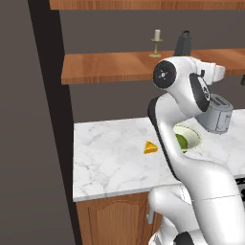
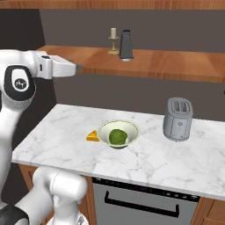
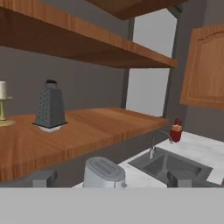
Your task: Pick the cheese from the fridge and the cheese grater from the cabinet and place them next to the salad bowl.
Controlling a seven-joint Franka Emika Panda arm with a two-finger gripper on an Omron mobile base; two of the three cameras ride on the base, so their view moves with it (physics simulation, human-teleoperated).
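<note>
The dark grey cheese grater (image 3: pixel 50 105) (image 2: pixel 126 45) (image 1: pixel 183 44) stands upright on the lower plank of the open wooden cabinet (image 2: pixel 167 66) (image 3: pixel 96 127). My gripper (image 3: pixel 112 179) (image 2: pixel 78 67) hangs open and empty at shelf height, in front of the plank and well short of the grater. On the marble counter, the yellow cheese (image 2: pixel 92 136) (image 1: pixel 150 147) lies just left of the salad bowl (image 2: pixel 118 132) (image 1: pixel 192 136) with its green lump. My arm hides part of the bowl in the left base view. A tall dark slab (image 1: pixel 24 119) at the counter's left end may be the fridge's side.
A pale candlestick (image 2: pixel 114 41) (image 3: pixel 2 105) stands close beside the grater. A silver toaster (image 2: pixel 178 118) (image 1: pixel 217 115) (image 3: pixel 104 171) sits on the counter right of the bowl. Farther right are a sink (image 3: pixel 168 162) and a wooden door (image 3: pixel 205 65). Another plank (image 3: pixel 87 41) runs above.
</note>
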